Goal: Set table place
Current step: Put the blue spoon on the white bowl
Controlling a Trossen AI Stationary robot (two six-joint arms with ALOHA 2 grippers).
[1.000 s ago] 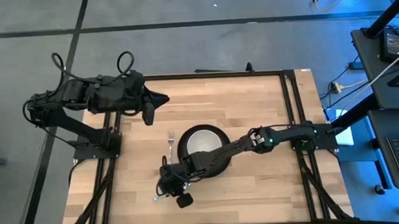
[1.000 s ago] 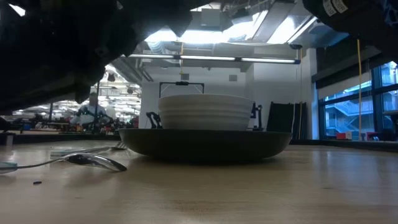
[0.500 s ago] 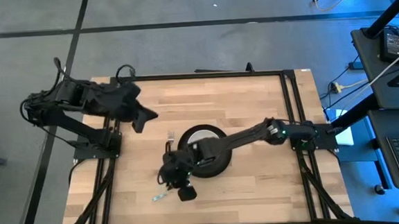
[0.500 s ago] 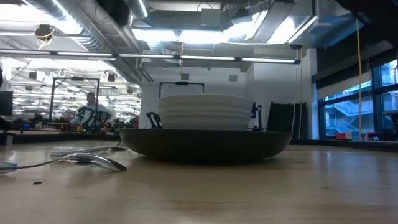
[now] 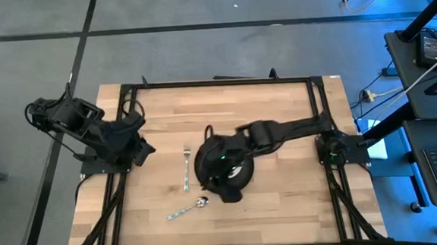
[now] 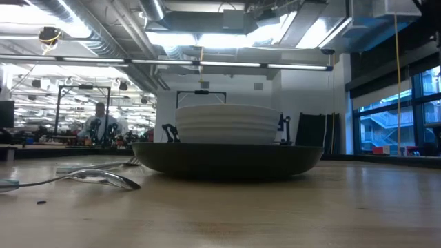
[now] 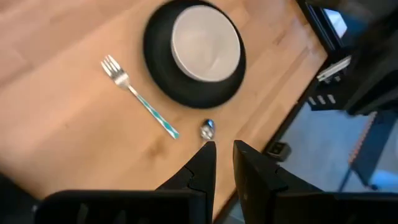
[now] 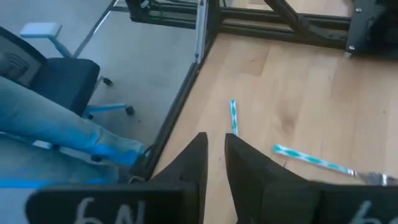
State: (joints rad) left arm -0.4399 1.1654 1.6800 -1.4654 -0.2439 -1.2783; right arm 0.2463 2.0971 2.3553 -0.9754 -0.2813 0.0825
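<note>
your place setting sits mid-table, both arms clear of the cutlery.
white bowl rests in the black plate; fork just left of it, spoon nearer you. right gripper hangs over the plate's near edge, left gripper at the left edge; both have fingers nearly together, holding nothing.

The right tool hangs over the dark plate. On the counter, fork and spoon lie toward the left tool; the opposite side is bare wood.
</note>
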